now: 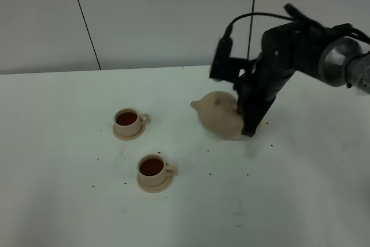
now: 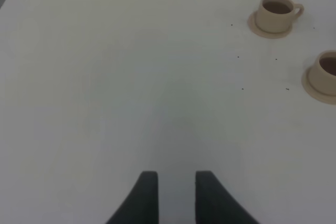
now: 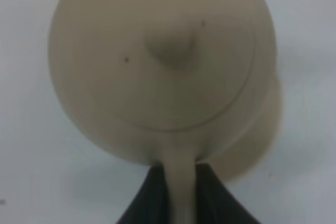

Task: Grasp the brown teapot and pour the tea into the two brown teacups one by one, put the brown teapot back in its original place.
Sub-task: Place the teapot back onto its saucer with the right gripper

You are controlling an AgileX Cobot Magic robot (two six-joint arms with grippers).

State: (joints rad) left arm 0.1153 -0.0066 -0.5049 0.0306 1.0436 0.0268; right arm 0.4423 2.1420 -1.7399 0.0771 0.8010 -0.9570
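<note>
With both small tan teacups point(image 1: 128, 122) point(image 1: 153, 170) seen full, the round matte tan teapot point(image 1: 218, 115), gripped by its loop handle in the closed right claw point(image 3: 181, 192), should be lowered level onto its flat tan saucer point(image 3: 260, 145) before release.

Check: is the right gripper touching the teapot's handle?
Touching. Right wrist view shows the right gripper with both fingers pressed against the brown teapot handle.

teapot point(image 1: 218, 116): tan, round, lid on, spout pointing left, tilted, right of centre over its saucer point(image 1: 261, 125)
cups point(image 1: 128, 121): two, tan, on saucers, holding dark tea, left of centre
</note>
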